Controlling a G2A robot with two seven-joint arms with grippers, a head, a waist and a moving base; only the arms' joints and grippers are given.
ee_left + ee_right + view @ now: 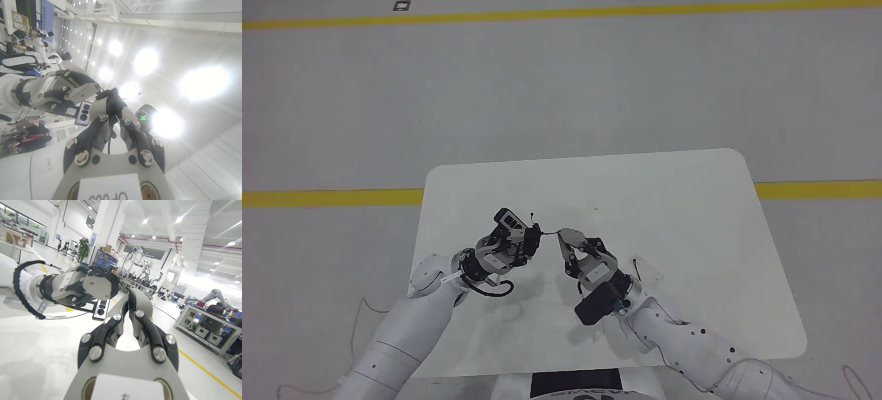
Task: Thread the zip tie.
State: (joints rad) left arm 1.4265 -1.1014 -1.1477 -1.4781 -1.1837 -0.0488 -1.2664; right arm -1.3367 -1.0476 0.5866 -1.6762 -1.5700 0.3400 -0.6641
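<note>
A thin black zip tie (pixel 549 231) spans the short gap between my two grippers, above the middle of the white table (pixel 692 200). My left gripper (pixel 533 240) is shut on it; in the left wrist view the zip tie (pixel 130 97) sticks out past the left gripper (pixel 113 96) and ends in a small head, while another stretch runs back between the fingers. My right gripper (pixel 561 237) is shut, its tips meeting the strand's other end. In the right wrist view the right gripper (pixel 128 298) has its fingers pressed together just beside the left gripper (pixel 105 285).
A small thin dark item (pixel 642 266) lies on the table to the right of the right arm. A black cable (pixel 497 290) loops under the left wrist. The table's far half and right side are bare.
</note>
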